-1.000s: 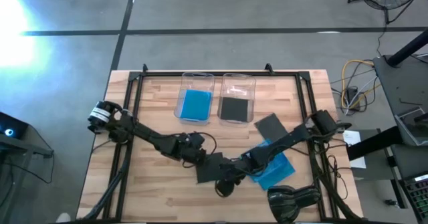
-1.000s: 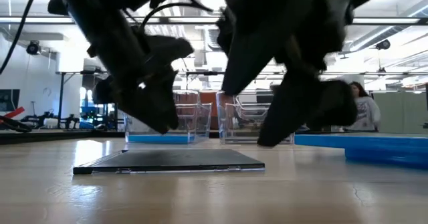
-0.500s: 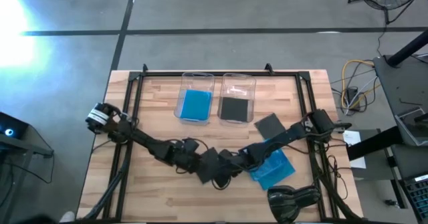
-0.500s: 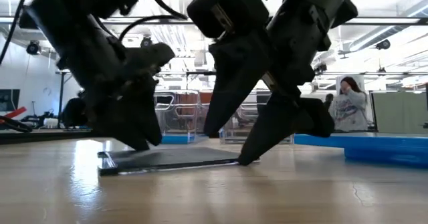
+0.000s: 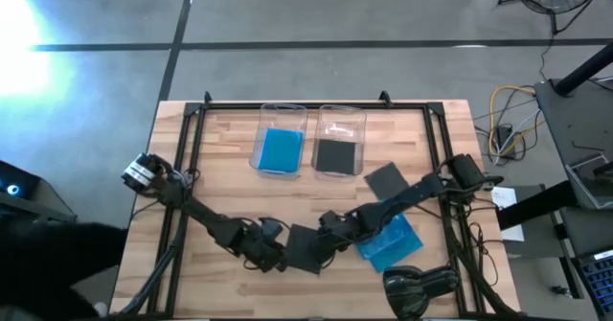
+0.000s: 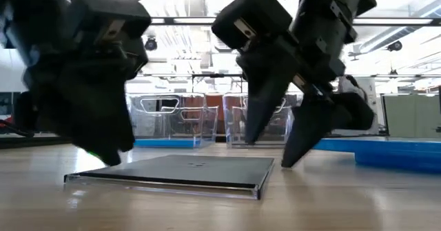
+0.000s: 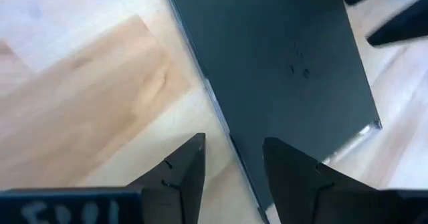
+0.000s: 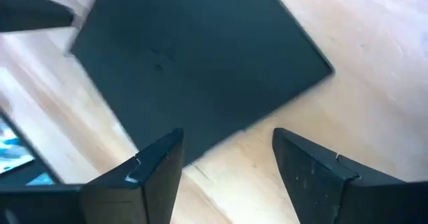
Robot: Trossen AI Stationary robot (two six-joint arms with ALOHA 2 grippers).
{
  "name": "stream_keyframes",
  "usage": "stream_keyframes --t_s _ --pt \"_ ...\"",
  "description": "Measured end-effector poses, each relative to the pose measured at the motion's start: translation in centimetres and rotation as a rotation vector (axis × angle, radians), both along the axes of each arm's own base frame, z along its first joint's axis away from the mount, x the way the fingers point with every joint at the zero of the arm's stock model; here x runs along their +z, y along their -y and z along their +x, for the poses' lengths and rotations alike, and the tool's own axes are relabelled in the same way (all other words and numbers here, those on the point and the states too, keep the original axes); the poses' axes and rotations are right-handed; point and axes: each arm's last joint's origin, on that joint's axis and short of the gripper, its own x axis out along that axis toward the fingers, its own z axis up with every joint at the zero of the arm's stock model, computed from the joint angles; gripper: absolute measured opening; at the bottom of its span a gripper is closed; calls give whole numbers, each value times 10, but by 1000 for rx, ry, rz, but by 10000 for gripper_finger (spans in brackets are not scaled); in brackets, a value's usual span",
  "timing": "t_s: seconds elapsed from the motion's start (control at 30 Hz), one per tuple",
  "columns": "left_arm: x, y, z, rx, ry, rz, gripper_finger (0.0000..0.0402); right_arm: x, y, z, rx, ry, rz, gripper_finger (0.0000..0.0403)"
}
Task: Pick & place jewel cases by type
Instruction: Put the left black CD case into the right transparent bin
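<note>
A dark grey jewel case (image 5: 306, 249) lies flat on the table near its near edge, also in the low view (image 6: 179, 170). My left gripper (image 5: 271, 256) is open at the case's left edge (image 7: 224, 127), which runs between its fingers. My right gripper (image 5: 330, 233) is open at the case's far right side, its fingers (image 8: 157, 167) either side of the edge (image 8: 234, 134). Blue cases (image 5: 391, 241) lie stacked to the right. Another dark case (image 5: 386, 179) lies beyond them. My left gripper comes down from above at the case's left edge (image 7: 231, 150), slanting from the table's left. One finger (image 7: 287, 164) stands over the case and the other over bare wood. I cannot tell whether either touches it. The case lies flat on the table.
Two clear trays stand at the far middle: the left tray (image 5: 283, 112) holds a blue case, the right tray (image 5: 342, 115) a dark one. A black frame rail (image 5: 436, 139) runs around the table. A dark lamp-like object (image 5: 417, 287) sits at the near right edge.
My left gripper has moved toward the table's near edge, to the case's left side. My right gripper has drawn back a little toward the far edge. The dark case has turned about on the table, and its edges now lie more askew to the table's.
</note>
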Motion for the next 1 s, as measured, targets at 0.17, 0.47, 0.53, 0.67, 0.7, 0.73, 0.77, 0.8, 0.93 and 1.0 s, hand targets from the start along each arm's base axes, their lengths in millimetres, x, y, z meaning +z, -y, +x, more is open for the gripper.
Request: stream_keyframes --t_s 0.17,0.47,0.53,0.67,0.7,0.73,0.77,0.8,0.93,1.0 --pt "-5 6 0 -19 -4 -12 128 -8 -4 -3 -37 -22 1 224" --pt "-11 15 5 -56 40 -33 128 -19 -5 1 -73 -7 15 224" --pt "-13 15 4 -70 33 -25 128 -18 -3 3 -69 8 20 224" --pt "-16 16 3 -102 12 -25 128 -5 -1 8 -7 59 5 224" --pt "-16 16 2 -110 9 -23 128 -1 -1 8 4 74 3 224" --pt "-16 16 2 -116 6 -22 128 3 0 8 9 87 -1 224" --pt "-17 16 1 -128 2 -20 128 9 1 8 11 103 -6 224" --pt "-17 17 0 -136 -1 -15 128 17 2 7 12 127 -11 224" --pt "-22 16 -4 -148 -11 -3 128 49 2 12 17 285 -24 224" --pt "-24 15 -5 -135 -16 -13 128 49 2 12 36 302 -34 224"
